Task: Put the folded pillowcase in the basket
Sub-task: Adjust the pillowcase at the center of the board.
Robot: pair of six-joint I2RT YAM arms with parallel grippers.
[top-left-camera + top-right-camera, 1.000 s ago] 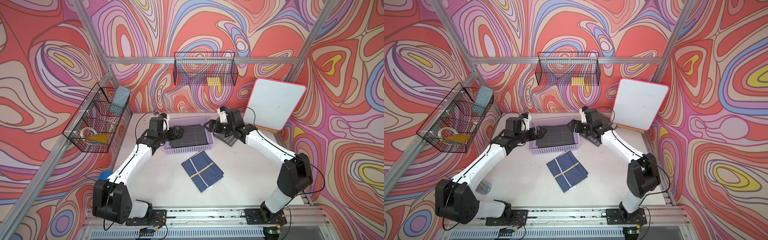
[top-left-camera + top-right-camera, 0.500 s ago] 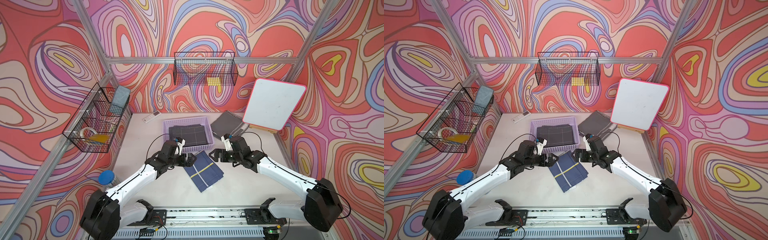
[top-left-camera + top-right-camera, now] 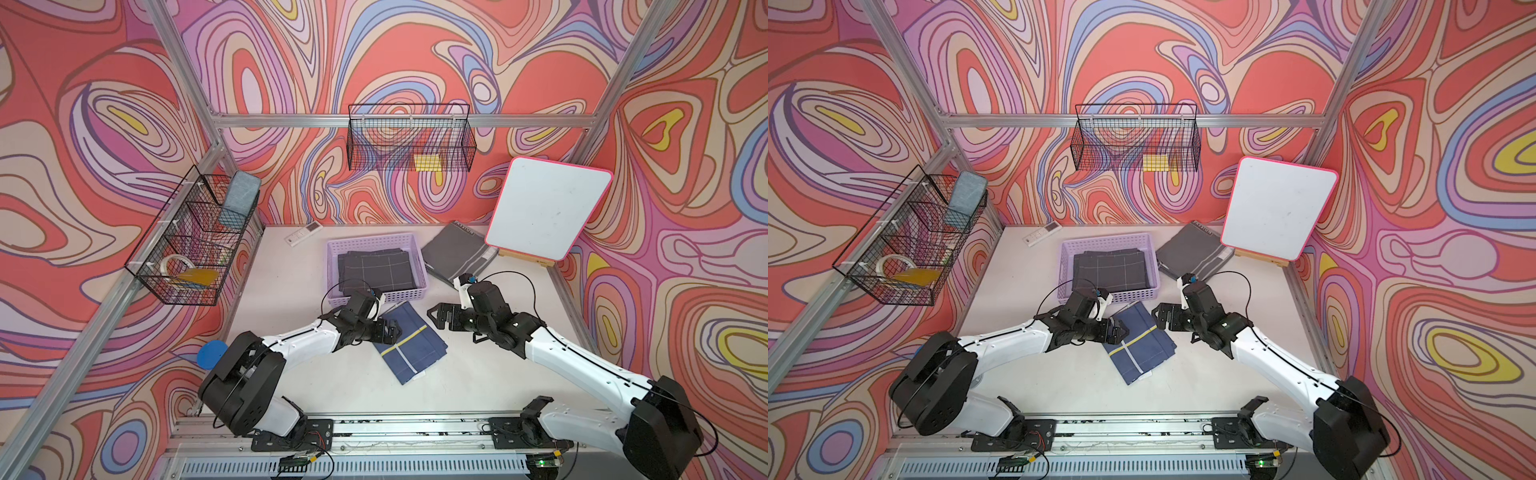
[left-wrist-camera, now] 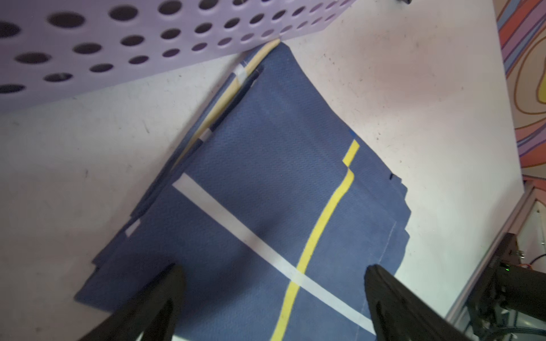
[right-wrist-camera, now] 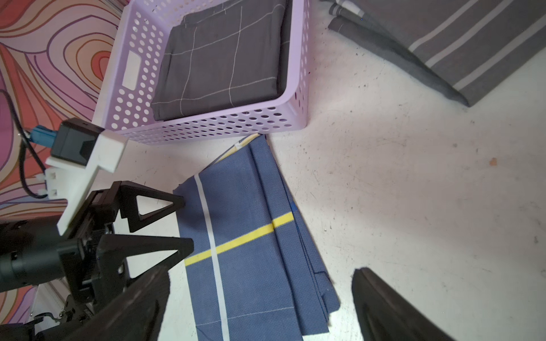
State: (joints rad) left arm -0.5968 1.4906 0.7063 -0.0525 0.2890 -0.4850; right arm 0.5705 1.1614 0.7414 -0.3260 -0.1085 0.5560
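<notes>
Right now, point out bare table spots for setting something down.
Bare: the strip between basket, remote and left arm; the stretch between blue pillowcase and front rail. Crowded: around the pillowcase, flanked by left gripper and right gripper.

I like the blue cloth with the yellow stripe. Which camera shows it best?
The left wrist view: the blue folded pillowcase fills the picture, stripes and stacked layers clear, one end cropped. The right wrist view shows it smaller, beside the basket, also cropped. Both top views show it far off and small.
</notes>
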